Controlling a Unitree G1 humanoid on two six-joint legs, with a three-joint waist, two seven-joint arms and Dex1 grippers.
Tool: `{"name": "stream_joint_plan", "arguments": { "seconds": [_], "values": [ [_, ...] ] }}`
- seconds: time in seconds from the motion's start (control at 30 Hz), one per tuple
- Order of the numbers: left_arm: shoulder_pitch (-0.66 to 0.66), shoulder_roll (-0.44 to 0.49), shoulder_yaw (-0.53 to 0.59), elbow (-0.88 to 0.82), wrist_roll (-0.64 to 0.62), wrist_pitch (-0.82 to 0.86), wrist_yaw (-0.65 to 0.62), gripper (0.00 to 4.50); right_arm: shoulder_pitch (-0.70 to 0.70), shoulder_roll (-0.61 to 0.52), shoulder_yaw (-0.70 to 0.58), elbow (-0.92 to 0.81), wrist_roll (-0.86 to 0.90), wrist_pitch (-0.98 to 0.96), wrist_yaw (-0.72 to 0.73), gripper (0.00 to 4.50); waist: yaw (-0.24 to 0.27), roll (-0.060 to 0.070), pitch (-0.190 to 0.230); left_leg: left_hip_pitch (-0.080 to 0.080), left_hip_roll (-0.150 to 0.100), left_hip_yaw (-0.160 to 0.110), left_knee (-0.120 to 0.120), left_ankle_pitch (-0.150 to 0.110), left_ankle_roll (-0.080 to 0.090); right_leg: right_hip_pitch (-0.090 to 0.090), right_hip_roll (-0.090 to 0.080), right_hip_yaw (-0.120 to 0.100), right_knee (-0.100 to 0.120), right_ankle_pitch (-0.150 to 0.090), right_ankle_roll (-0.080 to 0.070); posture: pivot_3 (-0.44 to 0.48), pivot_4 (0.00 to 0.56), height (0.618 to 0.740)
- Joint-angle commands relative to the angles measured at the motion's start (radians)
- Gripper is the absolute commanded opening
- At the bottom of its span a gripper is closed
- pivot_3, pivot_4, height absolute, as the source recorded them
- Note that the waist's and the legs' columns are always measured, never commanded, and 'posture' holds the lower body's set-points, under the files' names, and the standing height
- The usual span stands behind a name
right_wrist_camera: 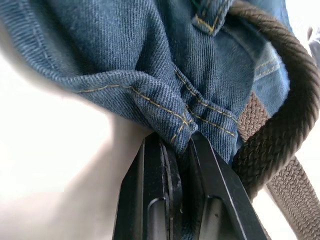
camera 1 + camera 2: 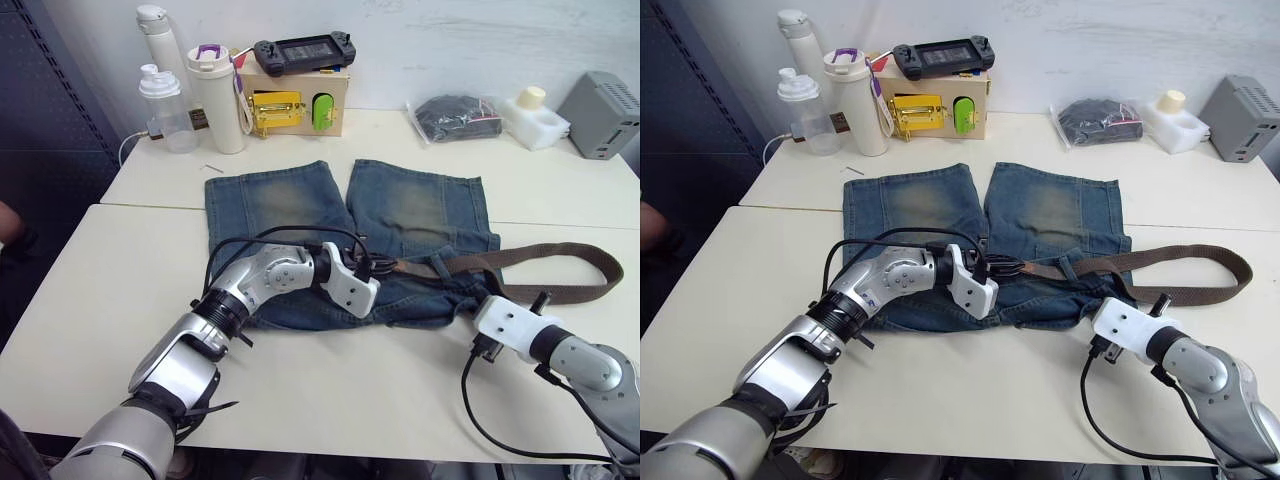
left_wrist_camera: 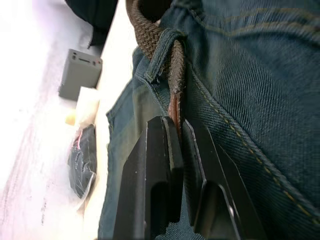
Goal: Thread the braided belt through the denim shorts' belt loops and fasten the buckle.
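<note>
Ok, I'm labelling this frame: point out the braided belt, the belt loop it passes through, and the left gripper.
braided belt [image 2: 590, 262]: left eye view, outer loop.
belt loop [image 3: 167, 42]: left wrist view, upper end.
left gripper [image 3: 177, 131]: left wrist view, between fingertips.

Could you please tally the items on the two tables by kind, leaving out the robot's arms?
Clothing: 2, the denim shorts and the braided belt
Drink containers: 3, tall white bottle, clear shaker bottle, white tumbler
Boxes and devices: 3, wooden latch box, handheld console, grey box
Packaging: 2, black bundle in plastic, white foam block
Total: 10
</note>
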Motion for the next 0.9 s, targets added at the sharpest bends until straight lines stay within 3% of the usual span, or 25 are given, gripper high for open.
{"name": "stream_joint_plan", "arguments": {
  "seconds": [0.03,0.1,0.17,0.27,0.4,0.53,0.6,0.7,0.77,0.9],
  "values": [
    [0.011,0.005,0.029,-0.042,-0.007,0.006,0.033,0.0,-0.015,0.046,-0.062,-0.041,0.077,0.105,0.003,1.21,0.0,0.0,0.0,0.0,0.0,0.0,0.0,0.0,0.0,0.0,0.0,0.0,0.0,0.0,0.0,0.0,0.15,0.646],
    [0.022,0.005,0.029,-0.052,-0.001,0.016,0.041,0.0,-0.024,0.069,-0.107,-0.091,0.154,0.2,0.026,2.28,-0.002,0.0,0.0,0.0,0.0,0.0,0.0,0.0,0.0,0.0,0.0,0.001,0.0,0.0,0.0,0.0,0.15,0.646],
    [0.03,0.006,0.027,-0.06,0.001,0.024,0.044,0.0,-0.031,0.073,-0.161,-0.126,0.226,0.287,0.051,3.01,-0.003,0.0,0.0,0.0,0.0,0.0,0.0,0.0,0.0,0.0,0.0,0.001,0.0,0.0,0.0,0.0,0.15,0.646],
    [0.04,0.004,0.027,-0.07,0.005,0.037,0.048,0.0,-0.067,0.058,-0.309,-0.196,0.463,0.516,0.131,4.45,-0.003,0.001,0.0,0.0,0.0,0.0,0.0,0.0,0.0,0.0,0.0,0.001,0.0,0.0,0.0,0.0,0.15,0.646],
    [0.045,0.0,0.026,-0.076,0.008,0.048,0.049,0.0,-0.22,0.052,-0.486,-0.24,0.848,0.872,0.136,4.45,-0.004,0.001,0.0,0.0,0.001,0.0,-0.001,0.0,0.0,0.0,0.0,0.001,-0.002,0.0,0.0,0.0,0.15,0.646],
    [0.048,-0.006,0.026,-0.081,0.009,0.054,0.051,0.0,-0.358,0.105,-0.565,-0.207,1.212,1.196,0.015,4.45,-0.002,0.0,0.001,-0.001,0.003,0.0,-0.001,0.0,0.0,0.001,-0.001,0.001,-0.003,0.0,0.0,0.0,0.15,0.646],
    [0.049,-0.01,0.028,-0.085,0.008,0.056,0.054,0.0,-0.354,0.197,-0.502,-0.154,1.539,1.16,-0.245,4.45,0.0,-0.001,0.001,-0.001,0.003,-0.003,-0.002,0.0,0.0,0.002,0.0,0.001,-0.004,0.0,0.0,0.0,0.15,0.646],
    [0.048,-0.014,0.03,-0.087,0.011,0.056,0.065,0.0,-0.302,0.282,-0.355,-0.131,1.877,0.982,-0.597,4.45,-0.002,-0.001,0.001,0.0,0.003,-0.002,-0.001,0.0,-0.001,0.002,-0.001,0.002,-0.001,0.0,0.0,0.0,0.15,0.646],
    [0.046,-0.017,0.031,-0.089,0.013,0.053,0.075,0.0,-0.275,0.307,-0.266,-0.132,2.027,0.857,-0.782,4.45,-0.002,0.0,0.001,-0.001,0.002,0.0,0.0,0.0,0.0,0.0,-0.002,0.005,0.001,0.0,0.0,0.0,0.15,0.646],
    [0.043,-0.02,0.028,-0.092,0.015,0.045,0.086,0.0,-0.256,0.416,-0.172,-0.115,2.113,0.656,-1.004,4.45,-0.006,0.0,0.001,-0.001,0.0,0.0,0.0,0.0,0.001,0.0,0.0,0.007,0.002,0.0,0.0,0.0,0.15,0.646]
  ]
}}
